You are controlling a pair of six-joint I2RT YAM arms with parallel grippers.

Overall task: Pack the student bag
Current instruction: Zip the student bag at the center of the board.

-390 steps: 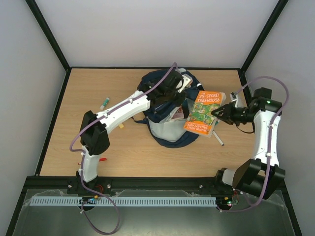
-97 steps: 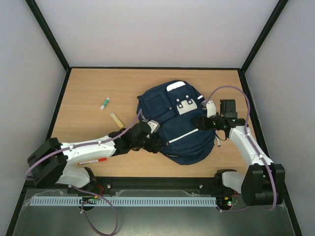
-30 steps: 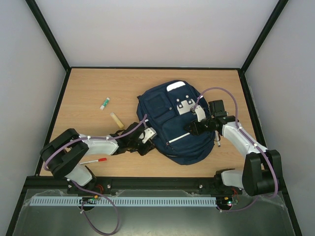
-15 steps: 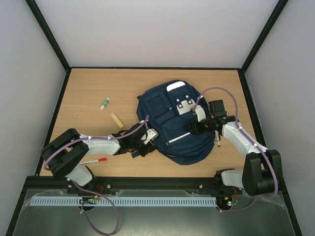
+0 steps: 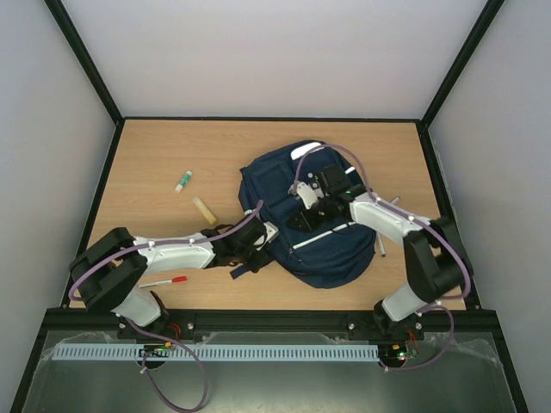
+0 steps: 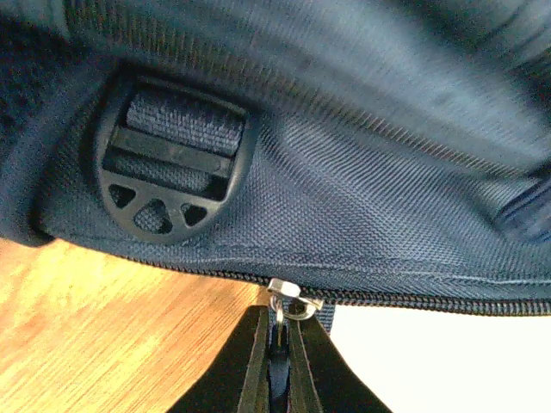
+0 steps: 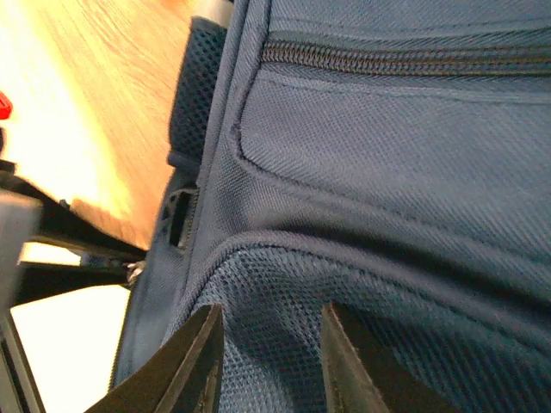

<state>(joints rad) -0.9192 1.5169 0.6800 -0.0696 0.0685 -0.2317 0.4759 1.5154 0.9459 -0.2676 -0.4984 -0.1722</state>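
Note:
The navy student bag (image 5: 331, 249) lies flat on the table's middle with its white-grey patch facing up. My left gripper (image 5: 256, 252) is at the bag's near left edge. In the left wrist view it (image 6: 280, 344) is shut on the metal zipper pull (image 6: 287, 303), below a black strap buckle (image 6: 168, 168). My right gripper (image 5: 298, 221) rests on the bag's front. In the right wrist view it (image 7: 267, 361) is open, with its fingers (image 7: 194, 361) astride the blue mesh fabric (image 7: 284, 292) of the bag (image 7: 405, 163).
A green-capped glue stick (image 5: 182, 181) and a tan block (image 5: 204, 211) lie on the wooden table left of the bag. A red pen (image 5: 164, 281) lies near the front left edge. A grey pen (image 5: 379, 246) lies to the right of the bag.
My right gripper has swung left from the bag's right side onto its front middle. My left gripper has come down from above the bag's top to its near left edge.

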